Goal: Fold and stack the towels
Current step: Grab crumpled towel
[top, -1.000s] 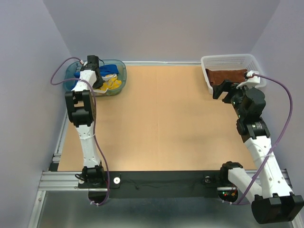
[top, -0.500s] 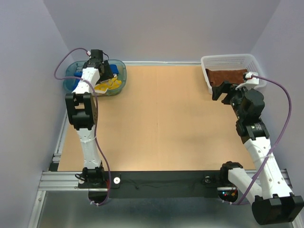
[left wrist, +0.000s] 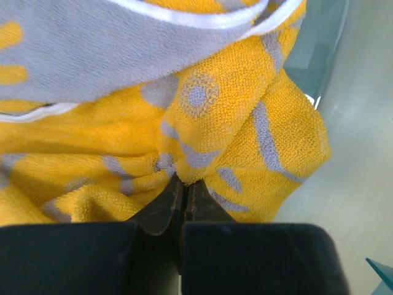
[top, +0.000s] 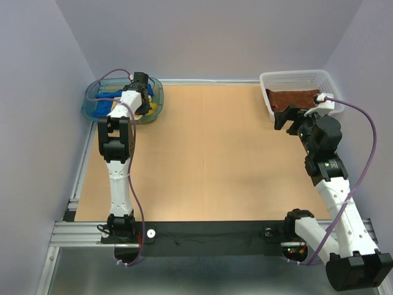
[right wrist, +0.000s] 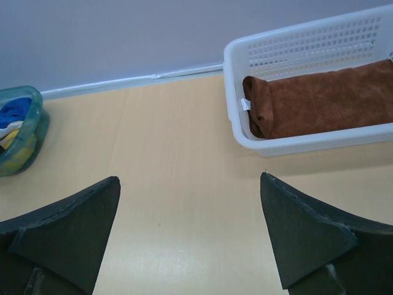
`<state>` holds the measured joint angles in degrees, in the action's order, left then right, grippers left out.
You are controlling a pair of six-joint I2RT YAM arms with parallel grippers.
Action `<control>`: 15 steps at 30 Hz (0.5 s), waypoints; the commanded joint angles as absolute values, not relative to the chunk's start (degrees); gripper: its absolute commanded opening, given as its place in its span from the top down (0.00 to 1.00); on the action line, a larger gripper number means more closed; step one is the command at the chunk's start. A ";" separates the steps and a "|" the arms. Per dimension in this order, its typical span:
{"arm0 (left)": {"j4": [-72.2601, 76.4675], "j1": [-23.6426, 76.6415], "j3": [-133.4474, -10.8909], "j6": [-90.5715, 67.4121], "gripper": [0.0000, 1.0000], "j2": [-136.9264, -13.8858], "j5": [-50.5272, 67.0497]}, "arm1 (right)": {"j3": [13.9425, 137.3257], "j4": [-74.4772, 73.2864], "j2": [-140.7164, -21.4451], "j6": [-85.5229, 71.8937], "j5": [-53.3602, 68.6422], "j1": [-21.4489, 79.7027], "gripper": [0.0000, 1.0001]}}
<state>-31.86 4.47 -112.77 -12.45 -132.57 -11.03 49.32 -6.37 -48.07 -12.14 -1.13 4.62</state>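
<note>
Pale wooden tabletop (top: 202,160) lay under both my arms. At its far left, my left claw (left wrist: 179,184) was closed, pinching a fold of the yellow towel (left wrist: 245,135) inside the teal tub (top: 92,106), where the blue towel (right wrist: 12,112) also lay. My right claw (right wrist: 189,179) hung wide open, holding nothing, near the white basket (right wrist: 295,46) at far right, which held the rust-brown towel (right wrist: 319,98).

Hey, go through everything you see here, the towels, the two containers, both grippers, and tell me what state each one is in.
rust-brown towel: folded, lying in the white basket.
yellow towel: crumpled in the teal tub, one fold pinched.
blue towel: crumpled in the teal tub.
left gripper: shut on the yellow towel.
right gripper: open, empty, above the table.
white basket: upright, one towel inside.
teal tub: upright, two towels inside.
</note>
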 commanded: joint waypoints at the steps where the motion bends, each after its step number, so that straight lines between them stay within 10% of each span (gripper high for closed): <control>1: -33.48 4.22 -117.85 -11.60 0.99 -126.39 -15.28 | 49.13 -3.34 -47.46 -11.07 -2.20 5.36 0.00; 15: -26.12 5.88 -130.96 -14.23 1.00 -103.47 -8.45 | 50.89 -3.52 -47.72 -11.43 -0.35 5.45 0.00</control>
<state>-33.26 4.60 -127.85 -12.78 -112.29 -13.45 49.32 -6.37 -48.07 -11.94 -1.06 4.95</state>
